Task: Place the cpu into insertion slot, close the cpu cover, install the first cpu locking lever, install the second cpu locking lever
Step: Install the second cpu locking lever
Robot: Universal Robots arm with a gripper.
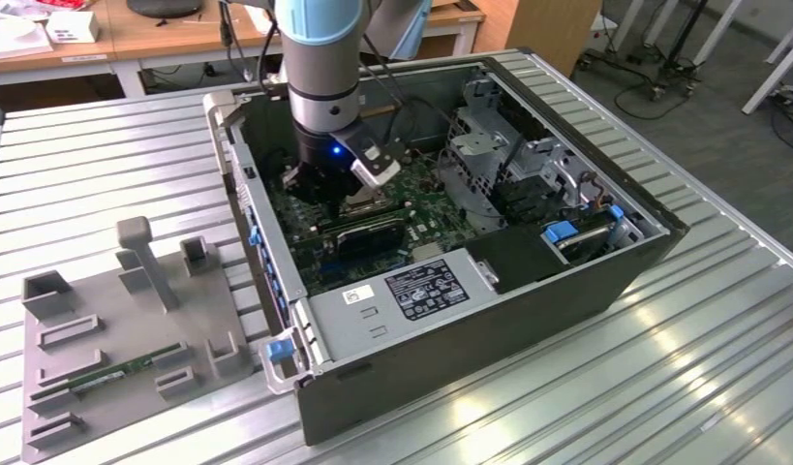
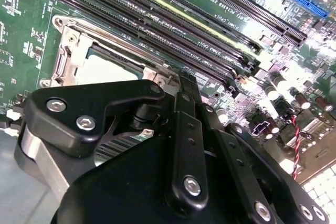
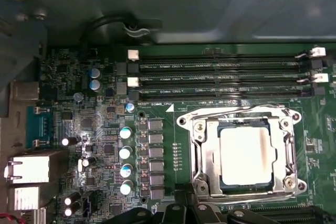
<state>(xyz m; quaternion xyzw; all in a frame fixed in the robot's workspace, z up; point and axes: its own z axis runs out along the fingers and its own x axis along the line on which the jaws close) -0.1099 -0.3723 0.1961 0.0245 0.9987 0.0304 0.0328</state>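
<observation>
The cpu lies flat in its socket on the green motherboard, pale face up. The cpu cover, a silvery frame, is down around it. A thin wire locking lever runs along the socket edge beside the memory slots. In the second wrist view the cpu and cover show just beyond my black gripper, whose fingers meet at the socket's edge, shut with nothing seen between them. The exterior view has my gripper low inside the open computer case, over the board.
Long black memory slots run beside the socket. Capacitors stand on the socket's other side. The case walls, a drive cage and a power supply close in around the board. A grey fixture plate with a green memory stick lies at the exterior view's left.
</observation>
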